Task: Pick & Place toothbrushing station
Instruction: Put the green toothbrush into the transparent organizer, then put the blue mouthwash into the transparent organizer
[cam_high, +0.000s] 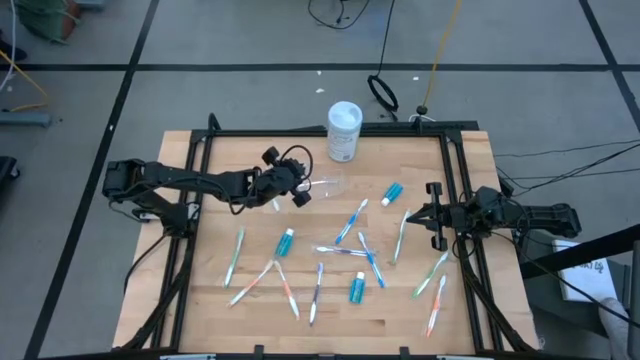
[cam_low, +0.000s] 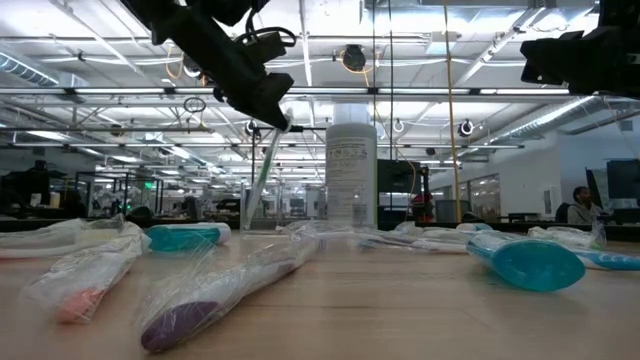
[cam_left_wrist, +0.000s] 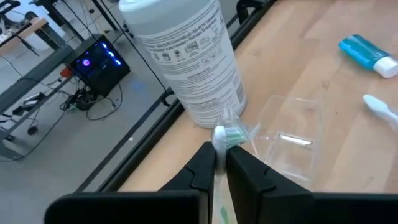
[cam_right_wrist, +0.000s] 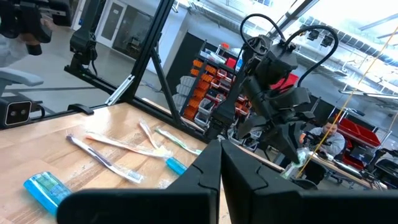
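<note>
Spanning wooden table (cam_high: 470, 310); warehouse beyond

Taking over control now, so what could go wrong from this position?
The left gripper pinches a green toothbrush only near its head, so it may swing or slip. The clear box stands upright, so the brush may catch its rim. The white tub stands close enough to be knocked.
</note>
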